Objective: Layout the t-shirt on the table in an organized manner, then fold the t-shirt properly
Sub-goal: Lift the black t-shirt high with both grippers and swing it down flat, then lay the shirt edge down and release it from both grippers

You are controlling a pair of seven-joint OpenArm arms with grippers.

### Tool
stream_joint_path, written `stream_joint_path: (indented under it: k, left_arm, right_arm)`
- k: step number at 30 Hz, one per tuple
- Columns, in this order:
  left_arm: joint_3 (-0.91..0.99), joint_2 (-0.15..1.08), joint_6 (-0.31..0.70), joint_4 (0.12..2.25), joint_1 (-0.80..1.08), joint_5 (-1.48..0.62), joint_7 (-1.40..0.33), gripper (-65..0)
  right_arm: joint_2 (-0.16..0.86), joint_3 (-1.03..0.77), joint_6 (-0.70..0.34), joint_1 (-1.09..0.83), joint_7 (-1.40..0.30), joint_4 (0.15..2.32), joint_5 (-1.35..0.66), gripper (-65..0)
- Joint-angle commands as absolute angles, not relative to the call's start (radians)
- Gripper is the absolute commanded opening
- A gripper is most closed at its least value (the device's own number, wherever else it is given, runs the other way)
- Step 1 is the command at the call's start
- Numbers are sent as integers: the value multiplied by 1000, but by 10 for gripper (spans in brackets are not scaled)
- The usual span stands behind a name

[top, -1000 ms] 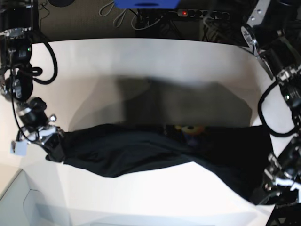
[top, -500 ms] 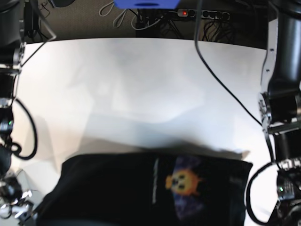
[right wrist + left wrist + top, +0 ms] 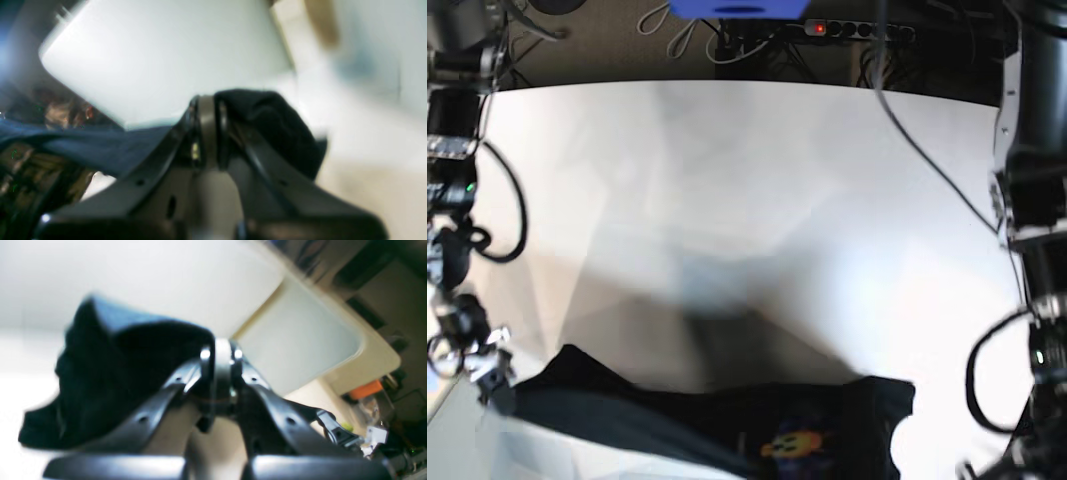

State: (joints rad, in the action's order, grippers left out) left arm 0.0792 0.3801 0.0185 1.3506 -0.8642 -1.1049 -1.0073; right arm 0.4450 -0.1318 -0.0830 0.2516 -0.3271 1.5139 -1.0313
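The black t-shirt hangs stretched across the bottom of the base view, over the near part of the white table. Its orange and purple print shows near the lower edge. On the left of the base view my right gripper pinches one end of the shirt. The right wrist view shows that gripper shut on a bunch of black fabric. My left gripper is likewise shut on a fold of the shirt. In the base view this gripper lies below the bottom right corner.
A power strip and cables lie beyond the table's far edge. Both arms' upper links stand at the sides, right arm and left arm. A pale panel with rounded corners sits beside the table. Clutter lies past it.
The shirt has gone from a low bunched band, to a raised wide spread, to a lower stretch near the bottom edge. Both grippers stayed shut on it while moving.
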Motion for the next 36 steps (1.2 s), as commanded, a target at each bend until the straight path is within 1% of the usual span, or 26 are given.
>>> stream_joint_path:
  k: [1,5,10,12,17,22,25,27,30,31,33,34,36]
  left_arm:
    - [105,415,4,1395,-857,-1184,-995,-649]
    - [206,443,4,1481,-625,-1228,-1020,-649]
    - [331,433,4,1544,-325,-1274,-1018,-649]
    - [352,418,4,1552,-222,-1276,-1018,-649]
    - [392,374,-2,1543,-38,-1270,-1017,-649]
    - [398,363,4,1558,70,-1279,-1018,-647]
    - [397,369,4,1613,104,-1279,-1021,-645]
    - [397,372,4,1653,111,-1274,-1063,-645]
    - [417,372,4,1689,116,-1268,-1132,-644]
    - [429,371,4,1692,117,-1268,-1141,-644]
    - [444,367,5,1695,117,-1268,-1158,-634]
    - [446,367,5,1699,119,-1268,-1165,-617]
    - [447,372,5,1701,139,-1277,-1170,-552]
  right_arm:
    - [450,-154,-87,236,-274,1531,-1044,-650]
    - [414,-173,-87,105,-222,1524,-1041,-650]
    - [394,-168,-87,-5,-189,1498,-1040,-650]
    - [394,-166,-87,-27,-191,1472,-1040,-650]
    - [397,-173,-87,-50,-191,1386,-1040,-650]
    - [401,-171,-87,-59,-191,1319,-1040,-650]
    - [406,-171,-87,-51,-196,1260,-1040,-650]
    - [429,-171,-87,-45,-199,1230,-1040,-650]
    - [435,-171,-87,-50,-200,1221,-1040,-648]
    - [435,-171,-87,-56,-200,1221,-1040,-624]
    - [452,-173,-87,-70,-200,1228,-1040,-552]
    - [456,-173,-87,-71,-200,1237,-1040,-515]
    - [464,-173,-87,-97,-200,1268,-1041,-433]
